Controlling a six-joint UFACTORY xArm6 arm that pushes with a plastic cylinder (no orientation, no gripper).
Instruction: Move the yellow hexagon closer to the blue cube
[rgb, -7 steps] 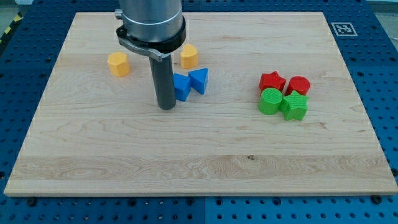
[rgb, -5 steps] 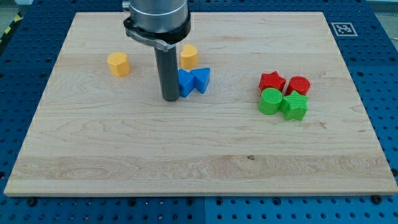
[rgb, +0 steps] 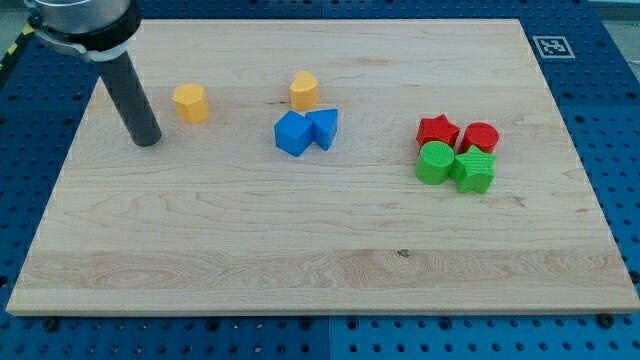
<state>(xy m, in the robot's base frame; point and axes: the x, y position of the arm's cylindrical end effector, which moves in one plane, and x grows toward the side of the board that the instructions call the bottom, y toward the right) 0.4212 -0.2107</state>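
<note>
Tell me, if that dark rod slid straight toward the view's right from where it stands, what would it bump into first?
Probably the yellow hexagon block, just right of my tip and slightly higher in the view. It could slip below it; then the blue cube comes next.

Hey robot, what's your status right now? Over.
My tip on the board, left of and below the yellow hexagon, not touching. Blue cube further right. Nothing between them. Over.

tip (rgb: 146, 141) near table (rgb: 300, 260) left edge, left of yellow hexagon (rgb: 190, 102) | blue cube (rgb: 293, 133) mid-table, touching blue triangle (rgb: 323, 127) | yellow block (rgb: 304, 90) just behind
</note>
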